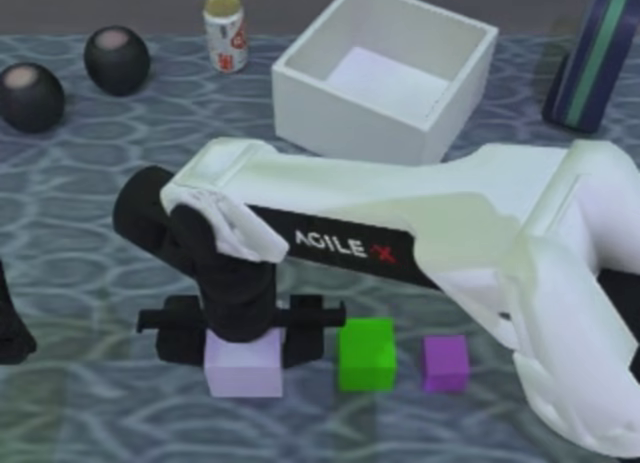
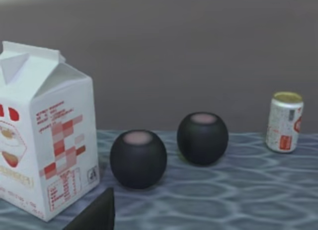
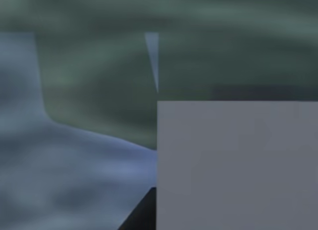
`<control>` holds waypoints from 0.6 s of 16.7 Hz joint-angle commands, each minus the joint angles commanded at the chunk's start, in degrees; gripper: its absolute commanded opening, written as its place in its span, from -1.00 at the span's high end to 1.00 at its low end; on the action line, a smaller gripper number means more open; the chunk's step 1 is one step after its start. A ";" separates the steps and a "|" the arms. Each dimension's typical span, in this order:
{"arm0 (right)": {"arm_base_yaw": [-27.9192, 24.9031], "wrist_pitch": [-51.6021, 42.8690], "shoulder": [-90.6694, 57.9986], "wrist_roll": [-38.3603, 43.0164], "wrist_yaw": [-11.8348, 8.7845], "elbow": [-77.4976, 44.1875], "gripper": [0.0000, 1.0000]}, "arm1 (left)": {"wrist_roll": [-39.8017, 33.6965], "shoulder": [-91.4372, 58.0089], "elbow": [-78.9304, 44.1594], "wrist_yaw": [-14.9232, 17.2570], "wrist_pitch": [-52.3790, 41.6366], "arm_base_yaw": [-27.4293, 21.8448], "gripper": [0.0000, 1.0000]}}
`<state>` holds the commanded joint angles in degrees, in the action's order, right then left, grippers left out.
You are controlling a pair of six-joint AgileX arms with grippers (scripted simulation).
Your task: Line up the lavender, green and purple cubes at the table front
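Observation:
The lavender cube point(image 1: 245, 375) rests on the table point(image 1: 100, 283) near its front edge, left of centre. My right arm reaches across from the right, and its gripper point(image 1: 243, 345) comes down over this cube, black fingers against both its sides, shut on it. In the right wrist view the lavender cube point(image 3: 238, 165) fills the frame's right half, with one dark fingertip point(image 3: 144, 215) against its edge. The green cube point(image 1: 367, 355) and the purple cube point(image 1: 445, 364) stand in a row to its right. My left gripper point(image 1: 10, 328) is parked at the table's left edge, open.
A big white box point(image 1: 385, 73) stands at the back centre, with a can point(image 1: 225, 33) and two dark balls point(image 1: 117, 58) point(image 1: 30, 96) at the back left. A dark striped object point(image 1: 595, 53) is at the back right. The left wrist view shows a milk carton point(image 2: 44, 135).

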<state>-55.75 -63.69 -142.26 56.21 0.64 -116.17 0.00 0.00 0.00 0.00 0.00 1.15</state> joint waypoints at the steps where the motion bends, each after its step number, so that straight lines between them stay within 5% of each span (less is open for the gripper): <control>1: 0.00 0.00 0.00 0.00 0.00 0.00 0.10 | 0.00 0.00 0.00 0.00 0.00 0.00 -1.00; 8: 0.00 0.00 0.00 0.00 0.00 0.00 -0.96 | 0.00 0.00 0.00 0.00 0.00 0.00 -1.00; 10: 0.00 0.00 0.00 0.00 0.00 0.00 -1.00 | 0.00 0.00 0.00 0.00 0.00 0.00 -1.00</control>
<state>-55.75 -63.69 -142.26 56.21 0.64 -116.17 0.00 0.00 0.00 0.00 0.00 1.15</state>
